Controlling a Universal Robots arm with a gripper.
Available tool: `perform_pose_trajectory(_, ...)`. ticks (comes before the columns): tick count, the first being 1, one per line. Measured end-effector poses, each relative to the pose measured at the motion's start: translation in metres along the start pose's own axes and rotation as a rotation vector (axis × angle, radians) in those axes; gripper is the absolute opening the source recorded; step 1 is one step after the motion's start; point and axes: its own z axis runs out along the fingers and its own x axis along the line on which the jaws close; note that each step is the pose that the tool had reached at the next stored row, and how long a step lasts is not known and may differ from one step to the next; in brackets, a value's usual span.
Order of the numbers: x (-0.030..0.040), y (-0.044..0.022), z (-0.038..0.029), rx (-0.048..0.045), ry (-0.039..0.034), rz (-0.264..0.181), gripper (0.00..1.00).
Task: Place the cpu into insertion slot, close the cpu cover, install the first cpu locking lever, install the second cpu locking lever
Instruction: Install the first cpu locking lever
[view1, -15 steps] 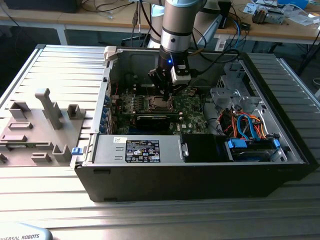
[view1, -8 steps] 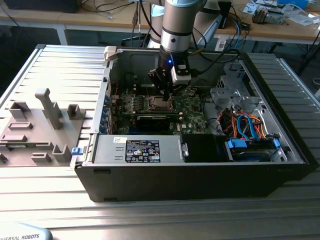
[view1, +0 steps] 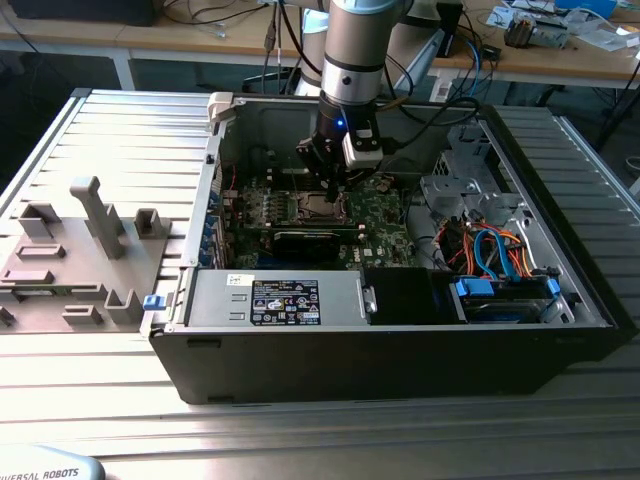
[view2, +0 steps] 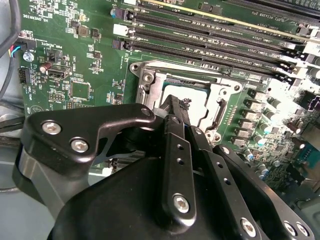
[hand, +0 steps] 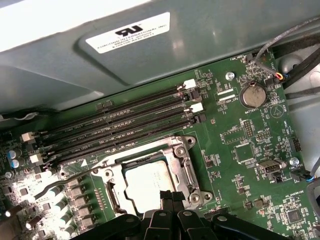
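**A:** The gripper (view1: 335, 185) is hanging low inside the case (view1: 400, 350), right over the slot (view1: 322, 208) in the exterior view.

**B:** And in both wrist views its tips are sitting at the cover's edge. The jaws are standing narrow, pressed almost together, with nothing showing between them.

**A:** Where is the cpu sitting?

**B:** The cpu (hand: 147, 182) is lying in the slot. Its grey top is showing through the cut-out of the cover (hand: 182, 167), which looks to be lying flat over it.

**A:** So I'm reading this as work on the cover. What is doing it well looking like?

**B:** I'd say it's pressing with the tips on the metal frame, never on the chip top. It's going straight down so the frame isn't twisting on its hinge. And it's staying clear of the lever (hand: 65, 182) that is sticking out beside the slot.

**A:** And counting up?

**B:** One cpu, one slot, one cover. I'm making out one lever for sure, and I can't tell about a second. Four memory slots (hand: 120, 125) are running along each side of the cpu on the board (hand: 240, 150), and one coin cell (hand: 252, 95) is sitting well apart.
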Motion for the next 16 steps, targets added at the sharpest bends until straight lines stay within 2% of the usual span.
perform_pose_trajectory(16,0.0000,0.0000,0.0000,0.0003,-0.0015,-0.021,0.11)
